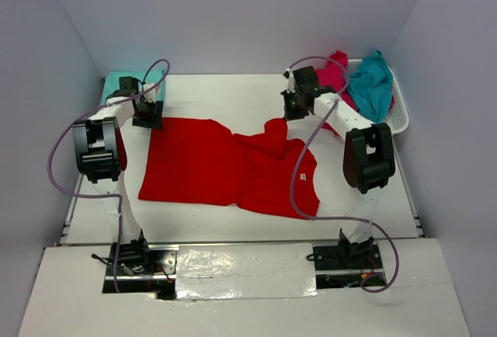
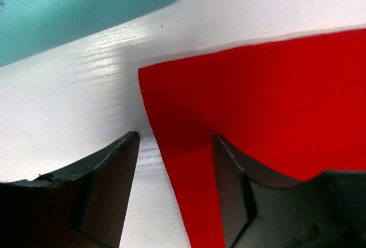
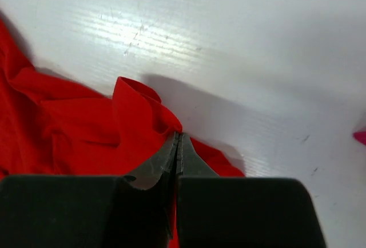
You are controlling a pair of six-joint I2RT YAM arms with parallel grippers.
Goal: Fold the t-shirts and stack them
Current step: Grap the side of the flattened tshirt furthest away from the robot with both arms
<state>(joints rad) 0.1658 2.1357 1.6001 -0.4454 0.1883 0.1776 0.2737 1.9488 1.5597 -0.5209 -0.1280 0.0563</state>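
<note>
A bright red t-shirt (image 1: 225, 168) lies spread across the middle of the table, rumpled on its right half. My left gripper (image 1: 147, 116) is open at the shirt's far left corner. In the left wrist view the shirt's edge (image 2: 257, 99) runs between the spread fingers (image 2: 233, 185) of the gripper (image 2: 174, 145). My right gripper (image 1: 295, 109) is shut on a raised fold at the shirt's far right. In the right wrist view the closed tips (image 3: 178, 138) pinch the red cloth (image 3: 68, 128). A folded teal t-shirt (image 1: 123, 82) lies at the far left corner and also shows in the left wrist view (image 2: 74, 8).
A white mesh basket (image 1: 397, 119) stands at the far right and holds a teal shirt (image 1: 371, 85) and a magenta shirt (image 1: 334, 71). A sliver of magenta (image 3: 360, 138) shows at the right wrist view's edge. The enclosure walls stand close behind and at both sides.
</note>
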